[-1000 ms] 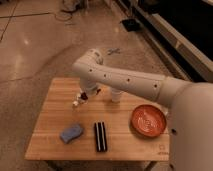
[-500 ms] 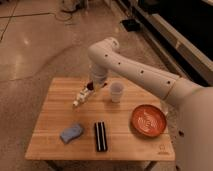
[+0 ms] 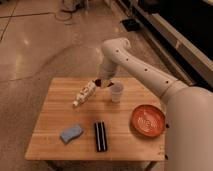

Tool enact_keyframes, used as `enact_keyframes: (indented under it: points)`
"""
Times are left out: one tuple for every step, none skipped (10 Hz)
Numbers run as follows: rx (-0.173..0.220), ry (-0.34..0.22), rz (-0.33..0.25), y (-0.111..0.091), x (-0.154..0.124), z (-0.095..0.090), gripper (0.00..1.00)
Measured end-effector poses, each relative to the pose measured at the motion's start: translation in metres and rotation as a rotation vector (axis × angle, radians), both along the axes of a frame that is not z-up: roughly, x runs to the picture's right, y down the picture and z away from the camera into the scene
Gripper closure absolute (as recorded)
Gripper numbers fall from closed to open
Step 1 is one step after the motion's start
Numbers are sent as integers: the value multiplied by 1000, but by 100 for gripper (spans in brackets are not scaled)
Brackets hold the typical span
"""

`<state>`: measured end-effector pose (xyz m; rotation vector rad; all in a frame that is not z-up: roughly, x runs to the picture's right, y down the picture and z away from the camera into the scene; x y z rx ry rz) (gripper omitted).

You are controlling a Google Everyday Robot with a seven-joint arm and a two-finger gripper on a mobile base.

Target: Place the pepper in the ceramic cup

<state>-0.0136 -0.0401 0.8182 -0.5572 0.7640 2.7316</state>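
Observation:
My gripper (image 3: 105, 82) hangs over the back of the wooden table (image 3: 55, 115), just left of and slightly above the ceramic cup (image 3: 116, 92). It is shut on the pepper (image 3: 102, 83), a small dark red piece at the fingertips, held off the table. The cup is pale, handleless and upright. The pepper is beside the cup's rim, not over its opening.
A white labelled bottle (image 3: 84, 93) lies on its side left of the gripper. An orange bowl (image 3: 148, 120) sits at the right. A blue sponge (image 3: 71, 133) and a black ridged bar (image 3: 100, 136) lie near the front edge. My arm arches in from the right.
The gripper has moved right toward the cup, carrying the pepper. The arm has swung to the right.

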Motion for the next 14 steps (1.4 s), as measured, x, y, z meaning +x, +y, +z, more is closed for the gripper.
enact_keyframes:
  points:
    - [-13,8,20,-3,7,8,100]
    - [-23,16,35,-4,14,13,98]
    - [-35,26,53,-5,21,19,90]
    - [-53,42,74,-5,33,27,78]
    - [-69,56,91,-4,43,32,68]
    - [-81,63,102,-3,48,36,60]
    - [-96,68,118,-1,52,40,48]
    - [-109,68,131,0,55,42,36]
    - [-117,65,139,0,56,42,26]
    - [-123,63,144,1,57,42,22]
    - [-128,55,150,2,56,42,20]
    - [-132,49,154,2,56,42,20]
    - [-135,44,159,2,57,41,20]
    - [-136,42,166,2,61,41,20]
